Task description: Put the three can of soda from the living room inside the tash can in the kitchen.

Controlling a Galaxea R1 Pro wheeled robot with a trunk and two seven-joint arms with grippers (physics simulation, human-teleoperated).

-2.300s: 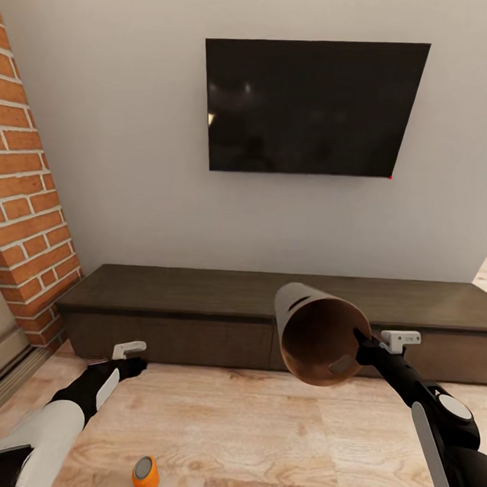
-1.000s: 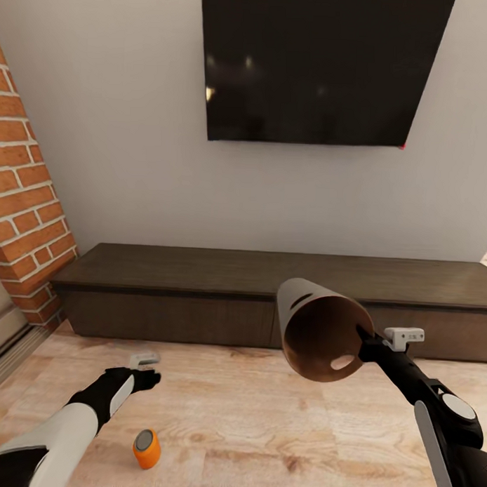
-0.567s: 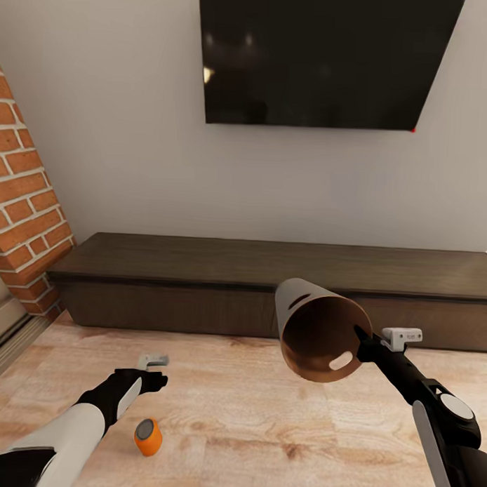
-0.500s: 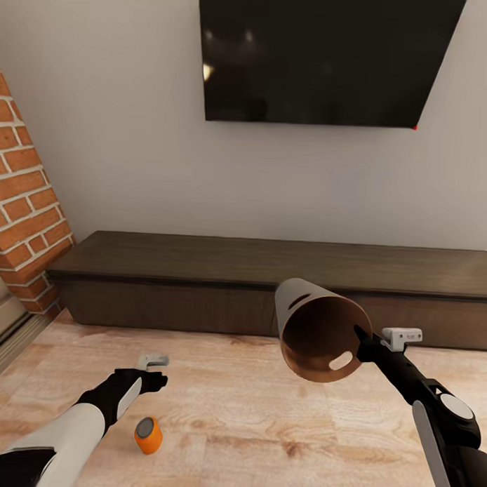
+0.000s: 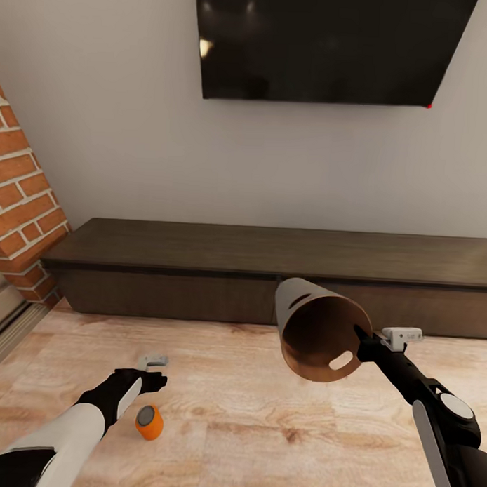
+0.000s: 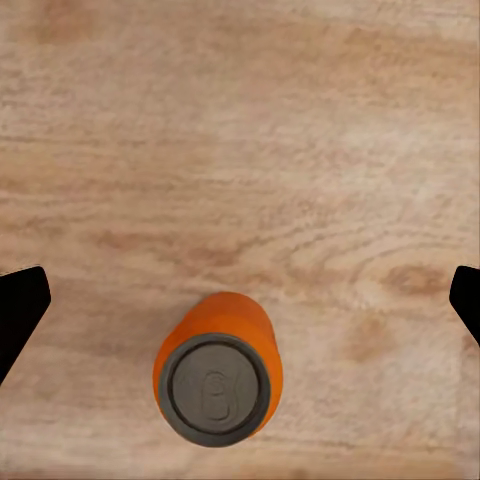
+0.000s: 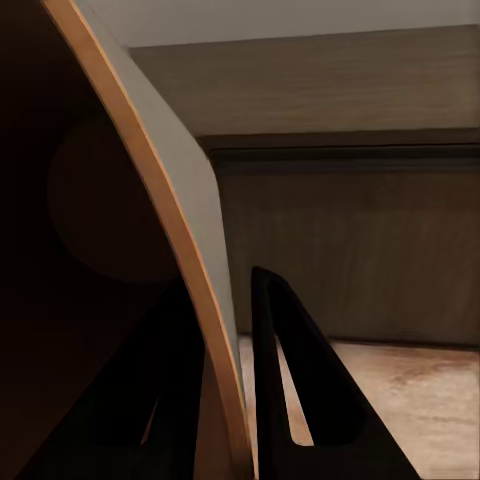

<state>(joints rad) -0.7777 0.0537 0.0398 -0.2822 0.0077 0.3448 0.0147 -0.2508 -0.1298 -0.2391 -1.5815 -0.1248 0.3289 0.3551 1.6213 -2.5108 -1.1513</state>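
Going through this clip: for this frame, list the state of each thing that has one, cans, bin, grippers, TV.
Orange soda can: upright on the plank floor, ungripped.
Trash can: held off the floor, tipped on its side, no can visible inside.
Left gripper: open, above the can.
Right gripper: clamped on the bin's rim.
TV: screen dark.

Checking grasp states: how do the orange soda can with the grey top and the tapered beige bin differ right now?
The orange soda can with the grey top stands upright on the plank floor, ungripped, below the open left gripper. The tapered beige bin is far larger, tipped with its brown inside towards the camera, and held off the floor with the right gripper clamping its rim. Both are round.
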